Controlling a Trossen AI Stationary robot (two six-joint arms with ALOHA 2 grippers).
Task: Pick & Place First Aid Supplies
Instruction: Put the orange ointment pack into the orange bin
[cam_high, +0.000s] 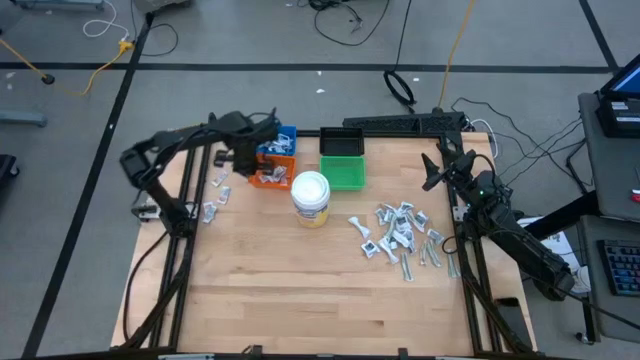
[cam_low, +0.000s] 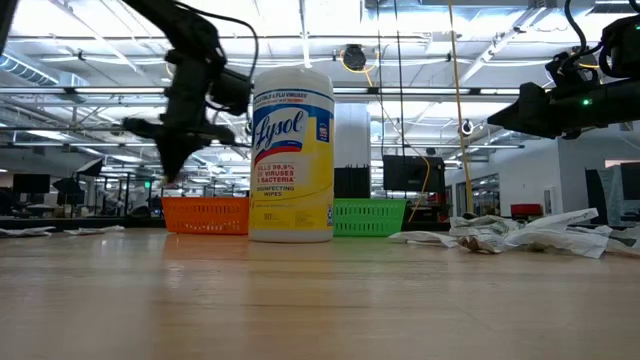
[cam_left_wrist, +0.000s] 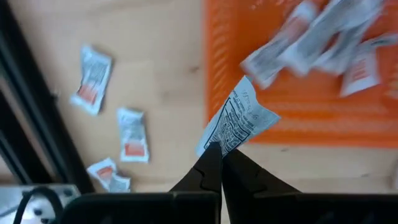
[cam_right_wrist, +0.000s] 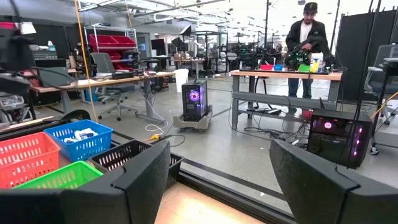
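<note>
Bench first: our left hand (cam_left_wrist: 221, 163) clenches a packet (cam_left_wrist: 239, 124) at the orange bin (cam_left_wrist: 298, 118); we should centre it before releasing; right hand (cam_high: 432, 172) waits, fingers parted.

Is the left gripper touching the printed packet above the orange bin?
Touching. In the left wrist view the left gripper is shut on the printed packet, its lower corner pinched between the fingertips, by the orange bin.

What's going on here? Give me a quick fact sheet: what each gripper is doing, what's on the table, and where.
left gripper: shut on a packet, above the orange bin
right gripper: open, empty, raised at the table's far right edge
loose packets: heap on the table's right side
wipes jar: upright, mid-table
green bin: behind the jar
</note>
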